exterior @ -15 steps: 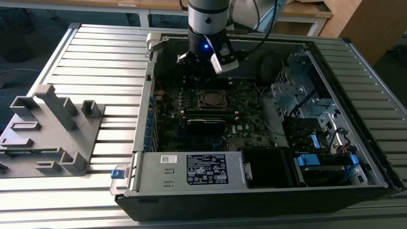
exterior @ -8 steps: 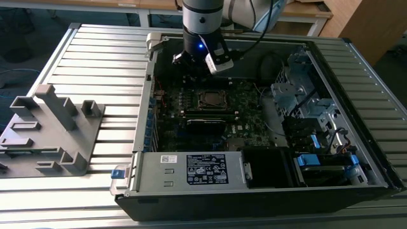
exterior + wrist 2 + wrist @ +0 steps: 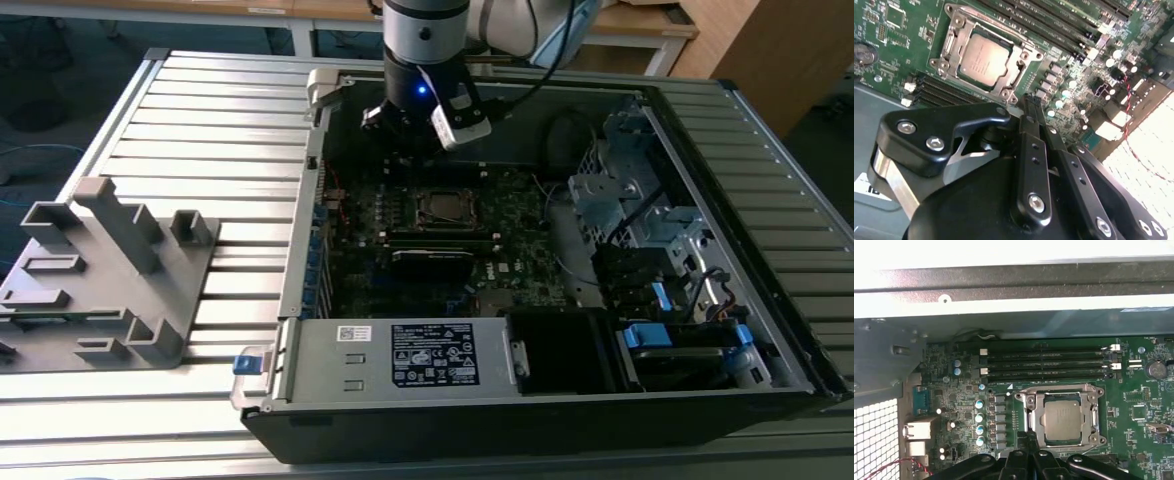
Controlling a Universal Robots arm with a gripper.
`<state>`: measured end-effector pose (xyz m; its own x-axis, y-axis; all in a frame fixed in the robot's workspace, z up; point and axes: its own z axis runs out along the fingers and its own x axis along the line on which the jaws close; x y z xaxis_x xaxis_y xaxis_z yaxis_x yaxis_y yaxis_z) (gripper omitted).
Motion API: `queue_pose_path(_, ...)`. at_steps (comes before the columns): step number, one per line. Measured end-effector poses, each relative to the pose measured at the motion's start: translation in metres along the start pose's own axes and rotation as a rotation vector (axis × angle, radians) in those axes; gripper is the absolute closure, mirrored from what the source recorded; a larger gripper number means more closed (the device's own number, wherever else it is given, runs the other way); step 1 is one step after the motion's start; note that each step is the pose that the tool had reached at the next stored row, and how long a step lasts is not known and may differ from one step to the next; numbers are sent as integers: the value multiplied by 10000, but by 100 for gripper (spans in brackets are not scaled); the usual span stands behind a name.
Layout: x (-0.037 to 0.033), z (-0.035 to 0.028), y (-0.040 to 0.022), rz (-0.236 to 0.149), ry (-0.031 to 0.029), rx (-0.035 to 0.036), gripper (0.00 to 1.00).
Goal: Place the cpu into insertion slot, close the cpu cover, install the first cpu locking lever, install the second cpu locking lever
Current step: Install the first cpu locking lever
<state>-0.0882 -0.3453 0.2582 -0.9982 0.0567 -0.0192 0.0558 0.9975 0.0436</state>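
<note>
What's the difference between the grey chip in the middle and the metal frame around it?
The cpu is a solid, dull grey plate; the cpu cover is a shinier open frame with a big window. The cpu sits in the middle; the cpu cover lies around its edges. Both are square, metal and flat on the green board.
</note>
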Motion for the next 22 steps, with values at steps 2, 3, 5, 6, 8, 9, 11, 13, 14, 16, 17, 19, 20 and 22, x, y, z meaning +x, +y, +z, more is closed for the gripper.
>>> queue_pose_path(2, 20, -1, -1, 1, 0, 2, 89)
queue_pose_path(3, 44, 0, -3, 0, -2, 1, 89)
queue_pose_path(5, 106, 0, -6, -1, -9, 1, 89)
queue_pose_path(6, 134, 0, -8, 0, -13, 1, 89)
queue_pose_path(8, 168, 0, -10, 0, -16, -35, 89)
queue_pose_path(9, 172, 0, -10, 0, -12, -124, 89)
queue_pose_path(11, 178, 0, -11, 9, 7, -453, 89)
queue_pose_path(13, 181, 0, -12, 16, 23, -751, 89)
queue_pose_path(14, 185, 0, -12, 18, 26, -808, 89)
queue_pose_path(16, 198, 1, -13, 19, 27, -840, 89)
queue_pose_path(17, 204, 2, -13, 18, 26, -842, 89)
queue_pose_path(19, 212, 3, -14, 18, 30, -846, 89)
queue_pose_path(20, 218, 4, -14, 18, 30, -857, 89)
queue_pose_path(22, 227, 5, -11, 19, 31, -875, 89)
